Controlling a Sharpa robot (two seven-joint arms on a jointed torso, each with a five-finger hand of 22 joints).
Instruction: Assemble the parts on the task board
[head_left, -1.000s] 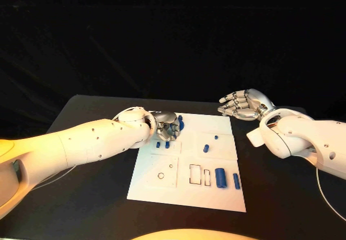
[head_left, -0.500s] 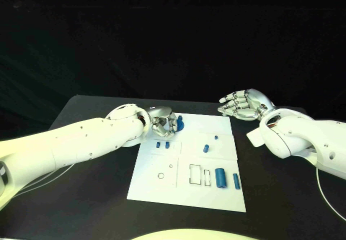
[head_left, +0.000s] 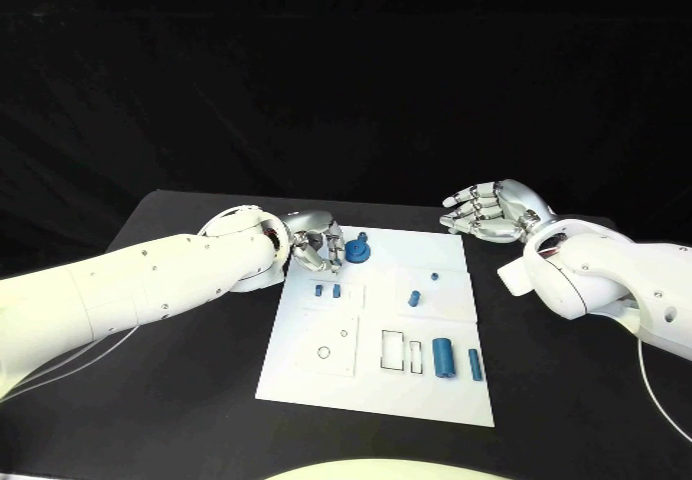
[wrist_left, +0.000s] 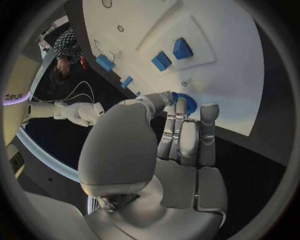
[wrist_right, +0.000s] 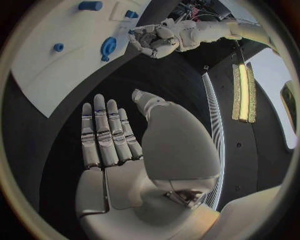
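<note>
The left hand (head_left: 317, 247) hangs with fingers loosely curled, holding nothing, fingertips just beside the blue gear (head_left: 358, 247) at the board's (head_left: 378, 385) far corner. The gear looks light and rigid (probably smooth plastic); pinching its rim seems best. The right hand (head_left: 490, 211) is spread, empty, above the worktop (head_left: 173, 380).

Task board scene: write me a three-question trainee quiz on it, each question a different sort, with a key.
1. True or false: the right hand is holding a blue part.
2. Multiple choice: the round blue part sits at the task board's (a) far left corner, (b) near right corner, (c) centre.
3. Fill in: the hand closest to the round blue part is the ___ hand.

Key
1. False; it is open over the black table, off the board's far right corner.
2. a
3. left
</note>
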